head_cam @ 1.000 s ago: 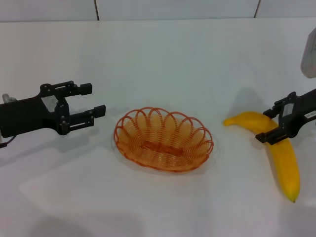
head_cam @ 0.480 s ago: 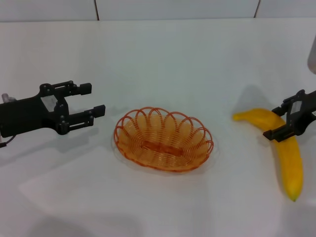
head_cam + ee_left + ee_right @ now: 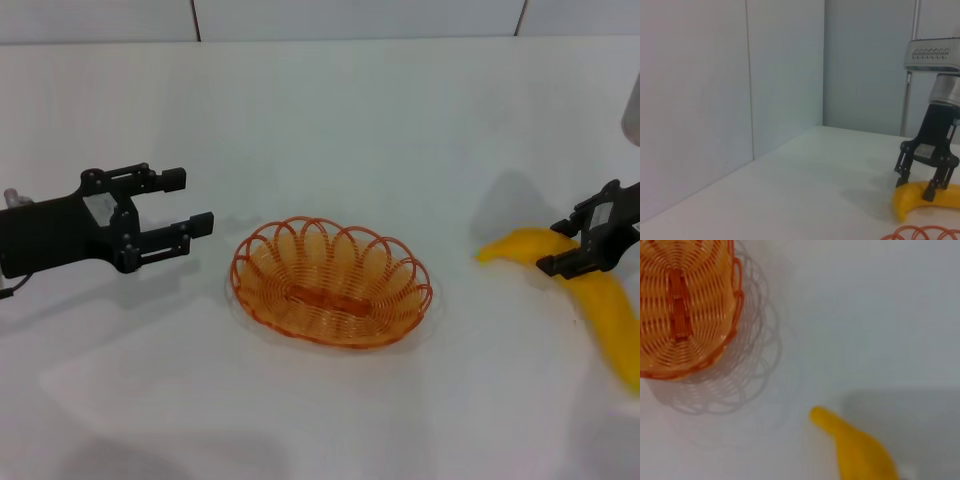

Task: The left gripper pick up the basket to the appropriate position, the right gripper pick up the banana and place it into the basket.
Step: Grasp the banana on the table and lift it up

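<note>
Banana slid right w/ my right pincer, which is closing on it. Left pincer open, beside basket mid-bench. Once gripped, should lift slow & keep grip tight.

My basket is orange looped wire, my banana plain yellow, both my end effectors black, on a white worktop.

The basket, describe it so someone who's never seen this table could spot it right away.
On the white table, look midway between the left gripper and right gripper. The basket is there: a shallow oval of looped orange wire with a scalloped rim, empty, unlike the solid yellow banana.
</note>
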`<action>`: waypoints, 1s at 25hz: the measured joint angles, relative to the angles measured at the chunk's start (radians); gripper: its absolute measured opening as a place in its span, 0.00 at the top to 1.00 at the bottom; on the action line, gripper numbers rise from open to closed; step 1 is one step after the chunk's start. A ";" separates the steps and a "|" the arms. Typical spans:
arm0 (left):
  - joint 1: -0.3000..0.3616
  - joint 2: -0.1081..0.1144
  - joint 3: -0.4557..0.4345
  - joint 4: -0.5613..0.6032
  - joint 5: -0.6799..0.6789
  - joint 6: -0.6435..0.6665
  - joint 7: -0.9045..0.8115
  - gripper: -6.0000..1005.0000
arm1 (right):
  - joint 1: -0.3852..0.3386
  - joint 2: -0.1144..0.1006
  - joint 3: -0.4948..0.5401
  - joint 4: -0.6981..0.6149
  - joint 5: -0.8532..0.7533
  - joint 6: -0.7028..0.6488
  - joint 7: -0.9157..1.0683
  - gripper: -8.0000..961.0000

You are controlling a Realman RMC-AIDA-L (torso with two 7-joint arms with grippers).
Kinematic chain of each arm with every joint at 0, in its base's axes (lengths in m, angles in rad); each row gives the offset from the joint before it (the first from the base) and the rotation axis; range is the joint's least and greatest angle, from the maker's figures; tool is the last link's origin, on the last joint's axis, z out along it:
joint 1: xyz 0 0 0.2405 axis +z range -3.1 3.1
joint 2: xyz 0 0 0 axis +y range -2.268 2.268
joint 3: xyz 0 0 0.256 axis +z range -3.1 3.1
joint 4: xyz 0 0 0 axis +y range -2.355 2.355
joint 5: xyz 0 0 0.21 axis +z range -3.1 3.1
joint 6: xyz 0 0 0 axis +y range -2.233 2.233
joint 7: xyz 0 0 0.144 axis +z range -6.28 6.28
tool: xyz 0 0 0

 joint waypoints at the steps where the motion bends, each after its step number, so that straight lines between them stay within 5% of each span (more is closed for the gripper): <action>1: 0.000 0.000 0.000 0.000 0.000 0.000 0.000 0.32 | 0.000 0.000 0.000 0.000 0.000 0.000 0.000 0.25; 7: 0.001 -0.001 0.000 0.000 0.000 0.000 0.001 0.32 | 0.000 -0.001 0.000 0.000 -0.003 0.000 0.002 0.45; 25: 0.009 -0.001 -0.018 0.000 0.000 0.002 0.005 0.32 | -0.004 0.001 0.067 -0.080 -0.003 -0.058 0.006 0.48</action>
